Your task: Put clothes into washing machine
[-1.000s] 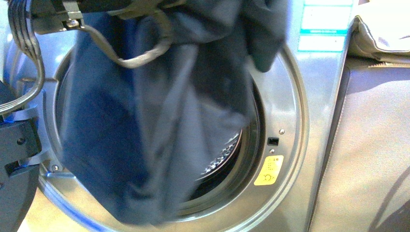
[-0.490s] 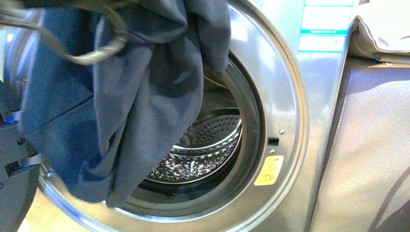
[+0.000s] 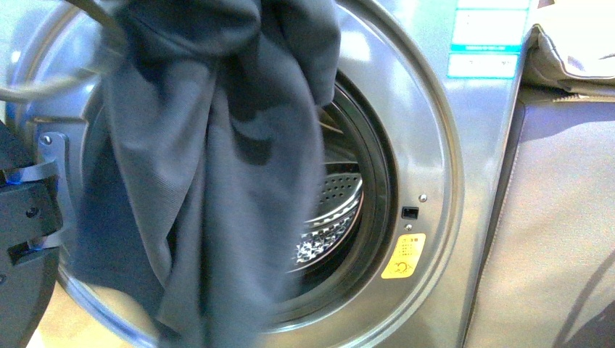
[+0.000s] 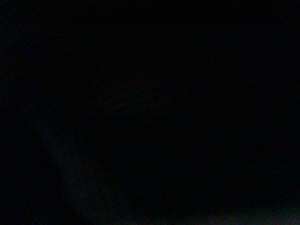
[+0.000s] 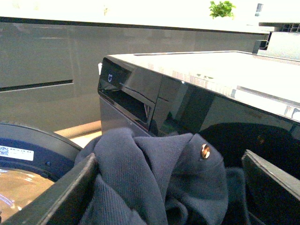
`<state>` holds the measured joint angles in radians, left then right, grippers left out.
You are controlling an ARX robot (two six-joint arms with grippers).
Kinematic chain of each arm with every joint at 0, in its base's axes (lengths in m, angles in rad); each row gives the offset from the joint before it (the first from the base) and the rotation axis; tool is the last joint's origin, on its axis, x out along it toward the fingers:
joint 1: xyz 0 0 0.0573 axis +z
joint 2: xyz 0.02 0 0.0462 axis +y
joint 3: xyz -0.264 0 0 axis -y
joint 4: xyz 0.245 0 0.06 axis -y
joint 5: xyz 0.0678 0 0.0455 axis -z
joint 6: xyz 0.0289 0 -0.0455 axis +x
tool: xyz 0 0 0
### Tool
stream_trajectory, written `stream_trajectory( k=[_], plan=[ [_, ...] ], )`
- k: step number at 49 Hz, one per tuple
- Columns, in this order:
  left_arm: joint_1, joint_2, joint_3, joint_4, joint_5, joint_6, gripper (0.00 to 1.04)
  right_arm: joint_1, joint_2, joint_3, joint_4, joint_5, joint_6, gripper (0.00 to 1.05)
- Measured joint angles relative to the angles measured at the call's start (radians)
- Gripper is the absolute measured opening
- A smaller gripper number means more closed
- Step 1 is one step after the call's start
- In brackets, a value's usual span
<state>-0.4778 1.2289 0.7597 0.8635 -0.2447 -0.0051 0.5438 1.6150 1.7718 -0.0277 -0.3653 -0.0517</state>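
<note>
The clothes (image 3: 210, 167), a large dark navy garment, hang from above the front view in front of the left half of the washing machine's (image 3: 435, 145) open porthole. The perforated drum (image 3: 333, 217) shows to their right. No gripper shows in the front view. The left wrist view is dark. In the right wrist view my right gripper (image 5: 164, 197) is open, with the bunched clothes (image 5: 154, 173) lying between its two fingers (image 5: 61, 197), in front of the machine.
A yellow warning sticker (image 3: 403, 256) and an energy label (image 3: 486, 36) are on the machine's front. A grey-beige cabinet (image 3: 558, 217) stands at the right with beige folded fabric (image 3: 573, 51) on top. A black part (image 3: 25, 239) fills the left edge.
The hanging clothes swung left, uncovering the drum, then swung back right over the porthole's left half. The grey cable loop moved left, mostly out of view.
</note>
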Motion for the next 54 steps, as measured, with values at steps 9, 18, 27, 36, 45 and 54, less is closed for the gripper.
stream_trajectory(
  k=[9, 18, 27, 36, 45, 54],
  plan=[
    [0.090, -0.006, -0.069, -0.007, 0.034, -0.023, 0.13, 0.000, 0.000, 0.000, 0.000, 0.000, 0.000, 0.97],
    [0.114, -0.008, -0.153, 0.016, 0.053, -0.043, 0.13, 0.000, 0.000, 0.000, 0.000, 0.000, 0.000, 0.97],
    [0.105, -0.046, -0.268, 0.048, 0.092, -0.052, 0.13, 0.000, 0.000, 0.000, 0.000, 0.000, 0.000, 0.97],
    [0.083, -0.117, -0.389, 0.060, 0.116, -0.051, 0.13, 0.000, 0.000, 0.000, 0.000, 0.000, 0.000, 0.97],
    [0.081, -0.206, -0.484, 0.035, 0.154, -0.052, 0.13, 0.000, 0.000, 0.000, 0.000, 0.000, 0.000, 0.97],
    [0.107, -0.282, -0.524, -0.003, 0.182, -0.068, 0.13, 0.025, -0.018, -0.009, -0.064, 0.234, 0.017, 0.90]
  ],
)
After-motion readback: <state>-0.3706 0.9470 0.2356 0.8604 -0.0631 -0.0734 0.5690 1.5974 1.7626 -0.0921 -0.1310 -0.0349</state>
